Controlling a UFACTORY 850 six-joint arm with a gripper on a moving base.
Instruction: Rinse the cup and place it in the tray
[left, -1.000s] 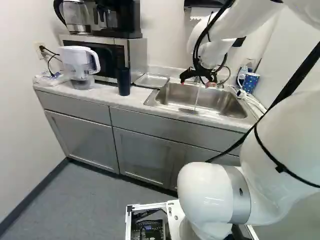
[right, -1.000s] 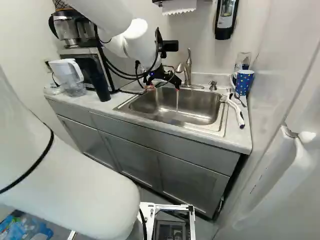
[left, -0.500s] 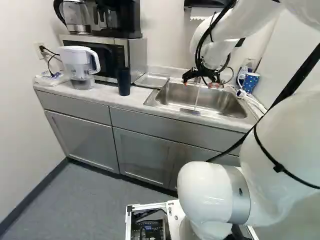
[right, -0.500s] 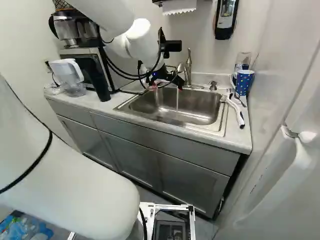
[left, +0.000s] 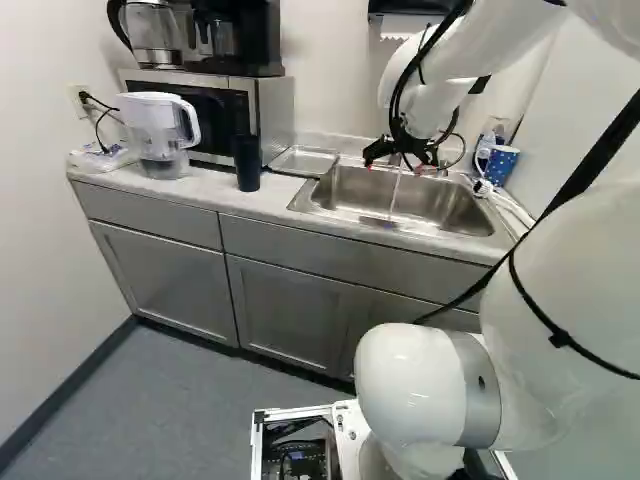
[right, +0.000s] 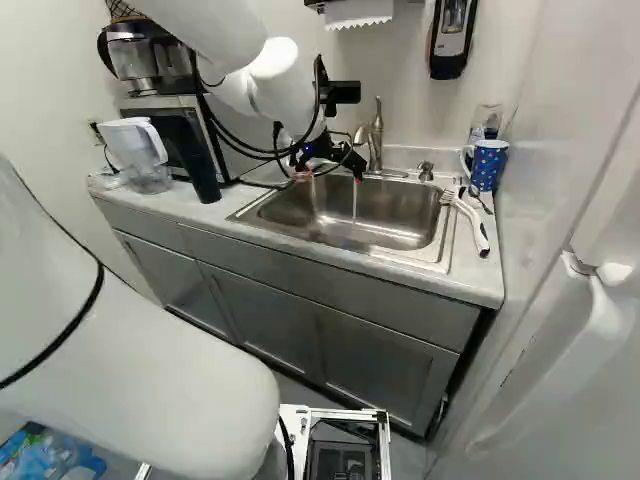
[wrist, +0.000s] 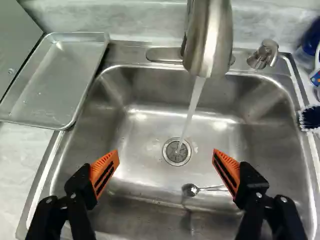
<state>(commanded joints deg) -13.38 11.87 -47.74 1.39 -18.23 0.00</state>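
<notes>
The tabletop (left: 215, 190) and everything on it lie as a moment ago, and the base has not moved; only the arm (left: 430, 385) shifts slightly at its wrist. The arm reaches forward above the sink (wrist: 270, 130), with its wrist angled down into the basin. The microwave (left: 275, 110) stands at the left of the left base view, and the tray (wrist: 50, 85) lies flat between it and the sink, against the sink's edge.

Two vessels could be the cup, and I cannot tell which is meant. The dark tumbler (left: 247, 160) stands upright just beside the microwave, long axis vertical. The blue dotted mug (right: 487, 165) stands beyond the sink's far end from the tray, its long axis also vertical and its handle facing the sink.

The tap (right: 377, 135) stands at the sink's back and runs a thin stream (wrist: 191, 107) onto the drain (wrist: 177, 151). The end effector (left: 393, 165) is over the basin, clear of its floor; in the wrist view its orange pads (wrist: 105, 172) stand wide apart with nothing gripped. The brush (right: 472, 225) lies beside the sink, near the mug. On the basin floor a spoon (wrist: 191, 189) lies near the drain, its handle running toward the finger on the brush's side.
</notes>
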